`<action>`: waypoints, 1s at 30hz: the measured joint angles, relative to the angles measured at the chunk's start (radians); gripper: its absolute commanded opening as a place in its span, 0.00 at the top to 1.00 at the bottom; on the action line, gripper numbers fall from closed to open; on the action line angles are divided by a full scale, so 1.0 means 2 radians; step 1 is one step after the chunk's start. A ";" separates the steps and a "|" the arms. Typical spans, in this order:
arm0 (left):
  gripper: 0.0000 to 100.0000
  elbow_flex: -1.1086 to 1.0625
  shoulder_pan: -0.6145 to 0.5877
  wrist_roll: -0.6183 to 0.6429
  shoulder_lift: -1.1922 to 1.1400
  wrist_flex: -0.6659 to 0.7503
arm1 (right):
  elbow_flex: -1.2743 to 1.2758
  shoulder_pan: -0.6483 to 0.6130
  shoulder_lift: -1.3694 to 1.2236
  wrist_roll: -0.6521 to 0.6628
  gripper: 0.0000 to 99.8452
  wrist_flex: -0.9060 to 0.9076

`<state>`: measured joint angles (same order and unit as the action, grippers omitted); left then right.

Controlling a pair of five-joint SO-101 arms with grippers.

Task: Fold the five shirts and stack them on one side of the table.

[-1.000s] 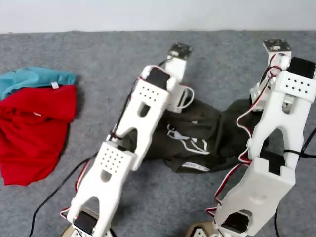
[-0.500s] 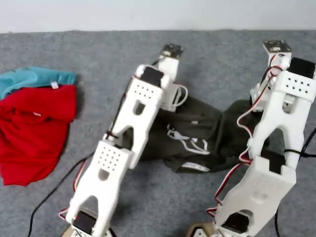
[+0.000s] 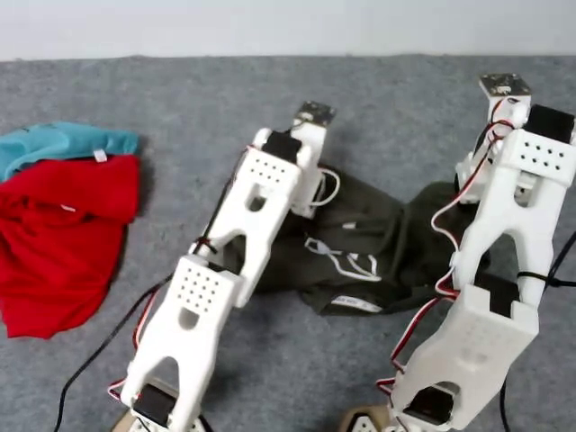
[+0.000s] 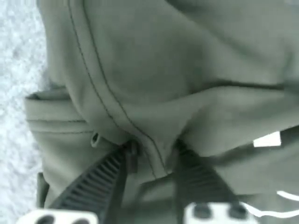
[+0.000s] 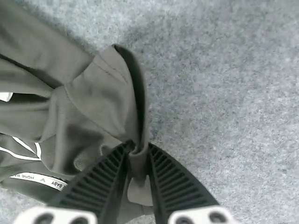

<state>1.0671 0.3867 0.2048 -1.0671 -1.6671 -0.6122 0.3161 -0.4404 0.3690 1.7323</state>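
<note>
While the left gripper (image 4: 152, 156) closes on and the right gripper (image 5: 137, 156) pinches the green shirt (image 3: 378, 234), well apart from the red shirt (image 3: 63, 234), folding it over looks next.

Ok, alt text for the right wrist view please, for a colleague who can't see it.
The right gripper is shut on a fold of the dark olive shirt, its two black ribbed fingers pinching the fabric's edge. The shirt lies bunched on the grey table.
</note>
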 measured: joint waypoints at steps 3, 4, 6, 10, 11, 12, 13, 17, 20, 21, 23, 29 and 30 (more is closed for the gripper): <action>0.99 0.000 0.000 0.000 0.000 0.000 | 0.000 0.000 0.000 0.000 0.99 0.000; 0.99 0.000 0.000 0.000 0.000 0.000 | 0.000 0.000 0.000 0.000 0.99 0.000; 0.99 0.003 0.000 0.000 0.001 -0.005 | 0.000 0.000 0.000 0.000 0.99 0.000; 0.99 0.047 0.002 0.000 0.008 -0.031 | 0.000 0.000 0.000 0.000 0.99 0.000; 0.99 0.059 0.004 0.000 0.012 -0.032 | 0.000 0.000 0.000 0.000 0.99 0.000; 0.99 0.070 0.008 0.000 0.017 -0.033 | 0.000 0.000 0.000 0.000 0.99 0.000; 0.99 0.080 0.011 0.000 0.022 -0.034 | 0.000 0.000 0.000 0.000 0.99 0.000; 0.99 0.114 0.021 -0.006 0.037 -0.034 | 0.000 0.000 0.000 -0.002 0.99 -0.002; 0.99 0.136 0.020 -0.031 0.037 -0.029 | 0.000 0.000 0.000 -0.022 0.99 -0.029; 0.99 0.142 0.016 -0.041 0.037 -0.025 | 0.000 0.000 0.000 -0.027 0.99 -0.041; 0.99 0.153 0.005 -0.052 0.037 -0.014 | 0.000 -0.003 0.000 -0.030 0.99 -0.066; 0.99 0.157 -0.056 -0.058 0.037 0.046 | 0.000 -0.055 0.000 -0.031 0.99 -0.162; 0.99 0.157 -0.068 -0.058 0.037 0.062 | 0.000 -0.064 0.000 -0.031 0.99 -0.181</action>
<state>1.3817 0.2516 0.0882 -0.9935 -1.5428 -0.6122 0.1887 -0.4404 0.3061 1.3702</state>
